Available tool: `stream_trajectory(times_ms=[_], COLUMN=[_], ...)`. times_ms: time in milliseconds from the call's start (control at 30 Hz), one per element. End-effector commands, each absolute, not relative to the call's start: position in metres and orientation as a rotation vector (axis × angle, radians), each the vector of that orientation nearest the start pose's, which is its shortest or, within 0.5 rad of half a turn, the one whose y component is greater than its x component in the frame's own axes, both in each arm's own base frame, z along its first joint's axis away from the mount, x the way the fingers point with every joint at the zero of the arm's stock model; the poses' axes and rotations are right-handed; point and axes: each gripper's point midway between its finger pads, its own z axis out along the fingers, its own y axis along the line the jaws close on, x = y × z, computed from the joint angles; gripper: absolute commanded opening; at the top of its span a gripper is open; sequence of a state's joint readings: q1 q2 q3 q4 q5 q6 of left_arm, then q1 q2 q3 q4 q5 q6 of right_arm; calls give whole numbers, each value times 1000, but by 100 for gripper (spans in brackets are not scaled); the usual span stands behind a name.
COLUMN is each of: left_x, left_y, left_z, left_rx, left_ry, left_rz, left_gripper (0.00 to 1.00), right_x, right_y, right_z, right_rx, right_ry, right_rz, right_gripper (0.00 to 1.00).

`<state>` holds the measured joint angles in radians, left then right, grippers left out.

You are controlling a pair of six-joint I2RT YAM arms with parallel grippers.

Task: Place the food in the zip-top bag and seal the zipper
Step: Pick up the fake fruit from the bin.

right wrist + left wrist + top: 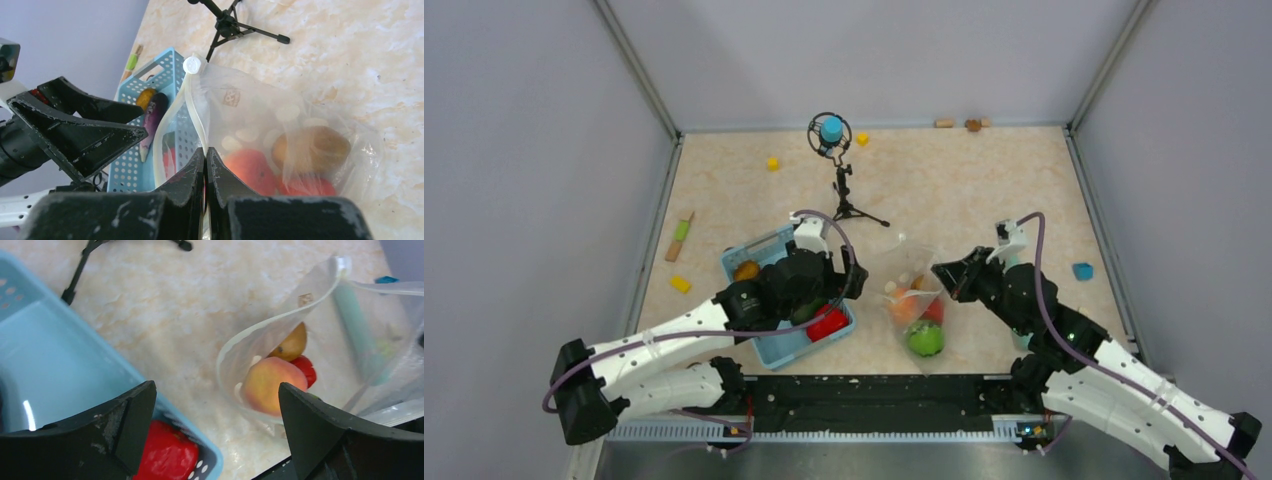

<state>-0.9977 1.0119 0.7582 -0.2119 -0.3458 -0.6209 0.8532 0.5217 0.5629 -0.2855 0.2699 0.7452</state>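
Beige marbled table [984, 190] enclosed by grey walls. Left of centre stands a light blue basket [762, 245]. Just to its right lies the zip-top bag [911, 262], clear with white dots, its mouth at the end away from the arm bases and gaping open.

Inside the bag are a bright green fruit [925, 338] at the closed near end, and an orange-pink fruit [274, 390], a brown piece [315, 145] and a small red piece [306, 369] pressed together. In the basket are a red pepper [827, 323] at the near right corner, and an orange piece [146, 97] and a dark purple piece [152, 120] at the far end.

The left gripper [216, 390] hangs over the basket's right edge, fingers spread wide with nothing between them. The right gripper [206, 150] has its fingers pressed together on the zipper [192, 105], the pale strip along the bag's mouth, and that edge stands raised above the table. A white round tab [191, 64] sits at the strip's far end. The two sides of the mouth stand apart, so the bag is unsealed.

Behind the bag stands a black tripod stand [844, 195]. Yellow cubes [773, 163] lie scattered well apart from the basket.
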Motion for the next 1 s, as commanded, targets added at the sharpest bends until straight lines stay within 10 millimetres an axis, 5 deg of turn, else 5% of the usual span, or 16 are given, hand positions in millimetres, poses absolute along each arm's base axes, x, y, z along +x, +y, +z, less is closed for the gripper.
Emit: stream_trajectory(times_ms=[0,467,967], left_x=[210,169,184], left_y=[-223,-135,-122], left_z=[175,116,91], left_rx=[-57,-412,-485], left_ry=[2116,2277,2280], left_rz=[-562,-323,-301], left_gripper=[97,97,96], right_x=[198,198,200], right_y=[189,204,205], right_z=[226,219,215], right_rx=[90,47,37], right_ry=[1891,1923,1937], right_rz=[842,874,856], right_gripper=[2,2,2])
